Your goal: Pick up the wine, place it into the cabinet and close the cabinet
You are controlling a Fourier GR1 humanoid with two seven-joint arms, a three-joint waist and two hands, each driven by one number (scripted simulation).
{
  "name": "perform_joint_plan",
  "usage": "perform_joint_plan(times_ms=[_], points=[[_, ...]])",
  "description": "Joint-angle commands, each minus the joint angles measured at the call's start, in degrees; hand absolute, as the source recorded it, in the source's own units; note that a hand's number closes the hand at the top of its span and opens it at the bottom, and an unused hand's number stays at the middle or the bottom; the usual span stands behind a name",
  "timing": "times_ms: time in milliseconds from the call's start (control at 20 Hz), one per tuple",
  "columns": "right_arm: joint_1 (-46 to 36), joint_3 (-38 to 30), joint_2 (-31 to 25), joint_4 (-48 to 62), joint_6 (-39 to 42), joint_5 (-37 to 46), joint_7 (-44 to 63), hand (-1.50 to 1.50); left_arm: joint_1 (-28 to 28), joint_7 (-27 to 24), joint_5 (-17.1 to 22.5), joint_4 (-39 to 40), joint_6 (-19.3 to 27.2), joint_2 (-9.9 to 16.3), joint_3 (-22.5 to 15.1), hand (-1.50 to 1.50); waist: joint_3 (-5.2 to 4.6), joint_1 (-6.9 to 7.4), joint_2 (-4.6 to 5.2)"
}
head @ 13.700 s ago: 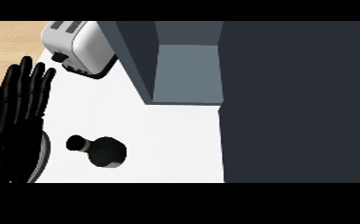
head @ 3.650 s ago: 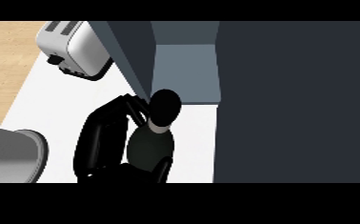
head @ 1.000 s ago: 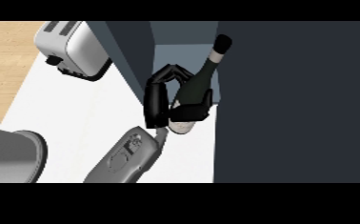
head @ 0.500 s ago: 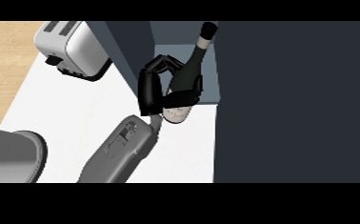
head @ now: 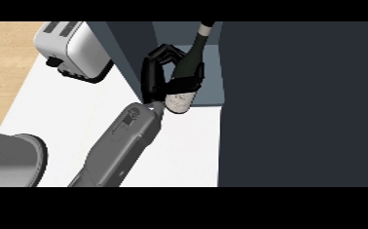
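Left hand, fingers wrapped round the wine, tilts the bottle neck-first into the open cabinet ahead; setting down, release and door-closing remain.

The wine bottle looks like dark glossy glass with a pale paper-like label near its base, and the hand curled round it is black with a smooth plastic sheen. The toaster at far left has a brushed-metal look with dark trim. The cabinet is matt slate grey, the counter smooth matt white, with a wood-toned strip at far left.
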Motion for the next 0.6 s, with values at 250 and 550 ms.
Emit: perform_joint_plan(times_ms=[250,550], points=[[3.35,2.51,1.64,-7.73,-0.99,-1.77,2.69,-1.50,-8.75,-4.49,3.90,14.88,-1.82,-0.09,3.56,1.50,-0.02,-0.93,0.22],[1.31,-0.13,0.19,-5.40,-0.39,-4.73,2.10,-1.50,-16.48,-9.45,2.58,23.37,-1.08,-0.08,7.52,1.50,0.00,-1.21,0.33]])
